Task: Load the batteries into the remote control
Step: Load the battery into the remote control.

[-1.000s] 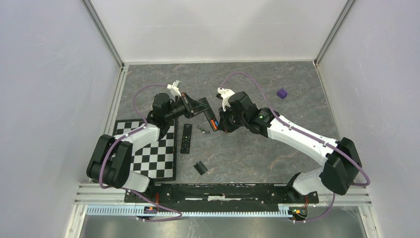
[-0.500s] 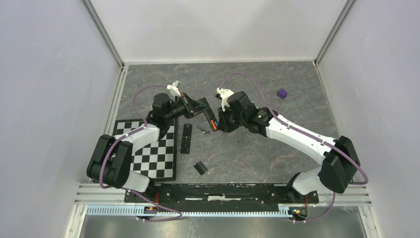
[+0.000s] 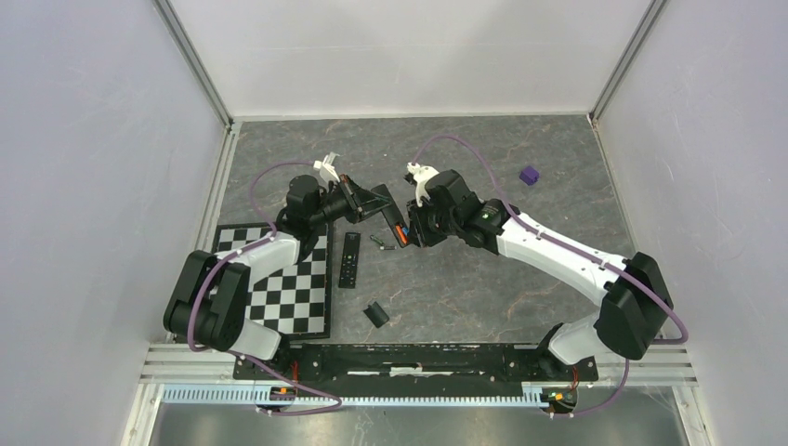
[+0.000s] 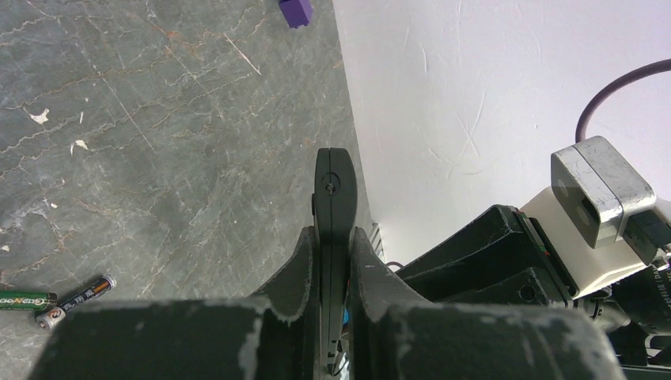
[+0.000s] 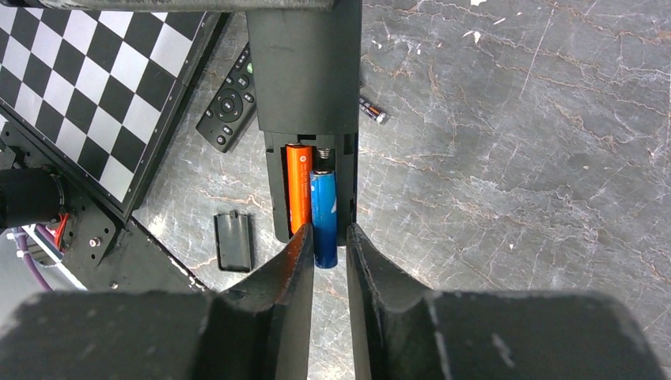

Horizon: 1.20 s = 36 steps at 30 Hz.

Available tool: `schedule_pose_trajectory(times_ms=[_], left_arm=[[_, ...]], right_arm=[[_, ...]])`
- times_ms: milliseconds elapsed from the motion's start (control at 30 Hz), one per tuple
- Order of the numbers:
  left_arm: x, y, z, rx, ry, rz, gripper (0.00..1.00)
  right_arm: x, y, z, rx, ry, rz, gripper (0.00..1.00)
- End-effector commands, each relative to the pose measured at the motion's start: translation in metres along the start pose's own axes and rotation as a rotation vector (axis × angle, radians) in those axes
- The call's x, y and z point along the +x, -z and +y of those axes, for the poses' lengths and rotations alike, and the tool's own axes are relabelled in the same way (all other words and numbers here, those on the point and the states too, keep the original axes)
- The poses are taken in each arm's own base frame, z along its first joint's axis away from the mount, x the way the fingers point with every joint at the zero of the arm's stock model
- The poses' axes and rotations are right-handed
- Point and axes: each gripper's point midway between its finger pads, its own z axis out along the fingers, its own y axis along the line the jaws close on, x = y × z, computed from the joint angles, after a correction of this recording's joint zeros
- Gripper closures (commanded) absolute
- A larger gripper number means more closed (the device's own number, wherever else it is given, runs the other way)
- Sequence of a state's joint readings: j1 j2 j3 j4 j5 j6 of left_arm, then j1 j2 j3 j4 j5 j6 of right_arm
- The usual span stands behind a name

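Note:
My left gripper (image 4: 335,237) is shut on the black remote control (image 4: 334,190) and holds it edge-on above the table; it also shows in the top view (image 3: 383,206). In the right wrist view the remote (image 5: 305,71) has its battery bay open. The orange battery (image 5: 297,188) lies in the bay. The blue battery (image 5: 323,214) lies beside it, its near end sticking out past the remote's end. My right gripper (image 5: 327,237) is opening around that near end. In the top view the right gripper (image 3: 407,232) meets the remote at mid-table.
A twin black remote (image 3: 349,259) lies face up beside the checkerboard mat (image 3: 293,283). The small black cover (image 3: 374,314) lies on the table nearer the arm bases. Two loose batteries (image 4: 79,297) lie under the held remote. A purple cube (image 3: 529,175) sits at the far right.
The right gripper has edged slightly towards the remote with the blue battery. The left arm has barely moved.

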<state>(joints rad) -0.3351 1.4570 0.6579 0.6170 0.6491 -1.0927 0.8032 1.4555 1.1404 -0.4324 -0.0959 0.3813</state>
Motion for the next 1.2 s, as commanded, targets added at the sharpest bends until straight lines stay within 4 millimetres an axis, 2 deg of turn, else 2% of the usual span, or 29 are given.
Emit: schedule_pose_trajectory(times_ms=[0,367,733,767,867,933,1067,1167], left_arm=[[-0.002,-0.001,-0.023,0.076,0.031,0.013,0.98],[-0.004,-0.003,-0.02,0.062,0.058,0.015,0.98],[-0.009,-0.003,-0.03,0.086,0.097,0.004,0.98],[-0.009,-0.003,-0.032,0.092,0.1,0.001,0.98],[-0.013,-0.001,-0.04,0.118,0.114,-0.014,0.98],[-0.015,0.0,-0.046,0.136,0.123,-0.024,0.98],[-0.02,0.005,-0.059,0.171,0.153,-0.052,0.98],[-0.025,0.008,-0.069,0.2,0.185,-0.075,0.98]], right_arm=[[-0.016,0.002,0.002,-0.001,-0.02,-0.026,0.73],[-0.032,0.017,0.009,-0.088,-0.103,-0.07,0.62],[-0.055,0.047,0.018,-0.175,-0.167,-0.177,0.41],[-0.057,0.05,0.016,-0.171,-0.184,-0.192,0.38],[-0.056,0.058,0.001,-0.114,-0.286,-0.246,0.19],[-0.052,0.059,-0.008,-0.098,-0.394,-0.289,0.12],[-0.059,0.061,-0.003,-0.184,-0.543,-0.4,0.11],[-0.066,0.062,0.002,-0.219,-0.586,-0.422,0.11]])
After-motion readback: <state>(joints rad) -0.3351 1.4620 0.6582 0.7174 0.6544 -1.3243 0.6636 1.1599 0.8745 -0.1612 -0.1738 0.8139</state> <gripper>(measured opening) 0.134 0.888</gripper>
